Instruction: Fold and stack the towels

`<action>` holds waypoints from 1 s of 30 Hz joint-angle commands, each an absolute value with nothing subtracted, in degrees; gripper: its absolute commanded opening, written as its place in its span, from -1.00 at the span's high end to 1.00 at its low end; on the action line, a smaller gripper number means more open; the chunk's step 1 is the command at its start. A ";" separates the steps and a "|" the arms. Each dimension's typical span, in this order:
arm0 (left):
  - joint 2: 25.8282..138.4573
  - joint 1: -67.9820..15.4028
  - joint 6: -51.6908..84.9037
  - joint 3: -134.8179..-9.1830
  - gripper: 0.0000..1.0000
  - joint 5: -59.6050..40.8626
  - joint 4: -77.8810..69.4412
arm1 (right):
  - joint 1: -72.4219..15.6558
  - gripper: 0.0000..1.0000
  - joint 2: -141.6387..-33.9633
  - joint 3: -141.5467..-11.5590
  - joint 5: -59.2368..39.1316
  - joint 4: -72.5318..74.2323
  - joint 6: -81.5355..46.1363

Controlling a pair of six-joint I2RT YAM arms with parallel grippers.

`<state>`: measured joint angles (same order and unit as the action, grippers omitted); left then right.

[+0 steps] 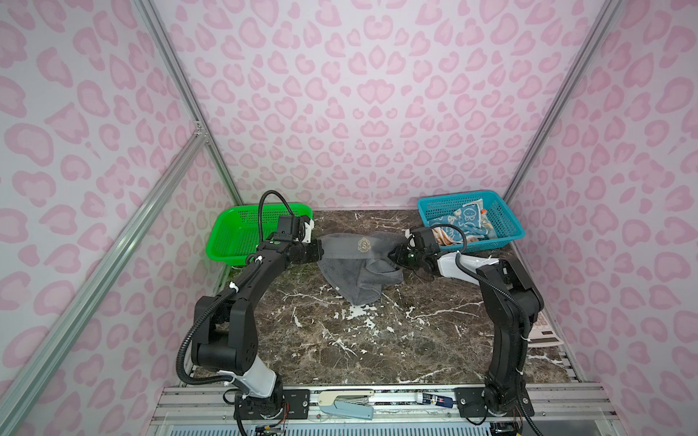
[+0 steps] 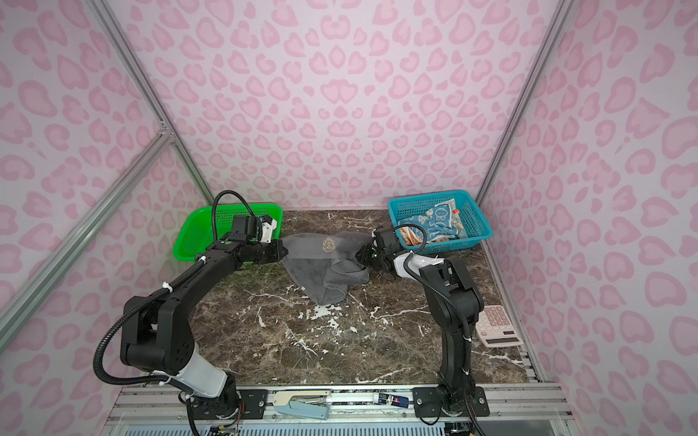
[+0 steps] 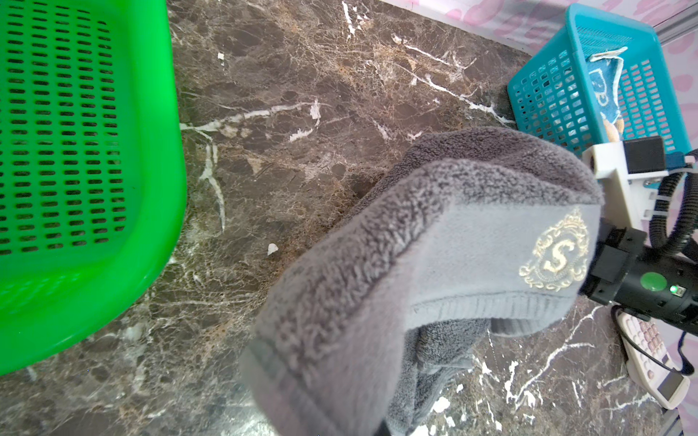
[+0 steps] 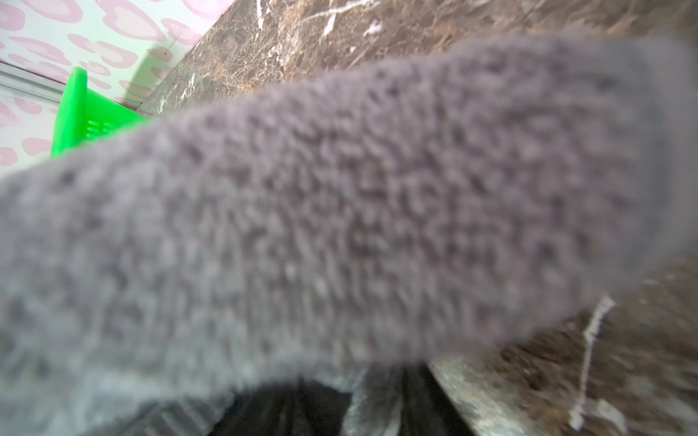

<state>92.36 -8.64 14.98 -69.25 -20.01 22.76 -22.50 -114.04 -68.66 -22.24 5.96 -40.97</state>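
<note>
At the front edge a stapler (image 1: 345,405) lies on the rail (image 1: 566,396) between the two arm bases. Beyond it the table (image 1: 377,351) is bare in the middle, with a calculator (image 2: 498,326) at its right edge.

Past the middle, the grey towel (image 1: 359,271) hangs stretched between the two arms. Its upper band with the crest (image 3: 555,260) is held up off the table, and the rest sags in loose doubled layers until the lowest fold touches the table. The left gripper (image 1: 318,251) is pressed together on the towel's left end. The right gripper (image 1: 394,254) meets the right end, where the cloth bunches to a point and stays raised. That is not yet a pinch: the jaws are still partly open and closing on the cloth.

The towel looks thick, soft and limp. It is probably fairly heavy for its size and will droop wherever it is not held. The flat woven band near the crest looks firmer and thinner than the pile, so the two ends of that band are the best places to grip. A hold in the deep pile could catch only one layer or slip.

Further back, the green basket (image 1: 226,241) behind the left gripper looks empty. The teal basket (image 1: 502,222) at the far right holds the blue towel (image 1: 466,219) and the orange towel (image 1: 442,237), both crumpled and unfolded.
</note>
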 commanded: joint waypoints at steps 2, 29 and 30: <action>92.58 -8.39 13.92 -70.38 0.93 -19.69 23.02 | -22.59 0.77 -111.74 -68.29 -23.20 9.65 -40.22; 91.21 -8.35 12.43 -72.51 0.93 -23.05 25.36 | -20.22 0.36 -88.71 -61.35 -9.27 -28.70 -18.92; 91.57 -8.32 12.53 -72.51 0.93 -23.03 25.23 | -20.21 0.27 -88.45 -61.14 -7.46 -28.97 -19.48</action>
<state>90.72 -8.32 12.45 -72.86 -22.52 25.82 -20.14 -89.06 -62.00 -14.74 -26.33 -17.41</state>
